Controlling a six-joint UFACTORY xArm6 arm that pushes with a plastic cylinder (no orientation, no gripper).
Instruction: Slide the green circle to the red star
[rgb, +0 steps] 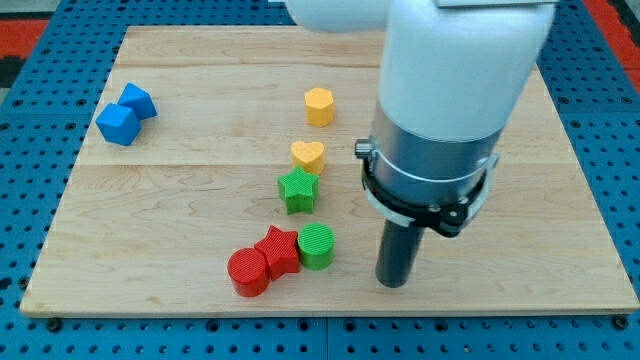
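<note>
The green circle (317, 246) sits near the view's bottom, touching the right side of the red star (278, 250). A red circle (248, 272) touches the star's lower left. My tip (393, 284) is the lower end of the dark rod, on the board to the right of the green circle with a gap between them.
A green star (298, 189) and a yellow heart (308, 155) stand above the red star. A yellow hexagon (319, 105) is higher up. Two blue blocks (126, 112) sit at the upper left. The wooden board (150, 220) ends just below the tip.
</note>
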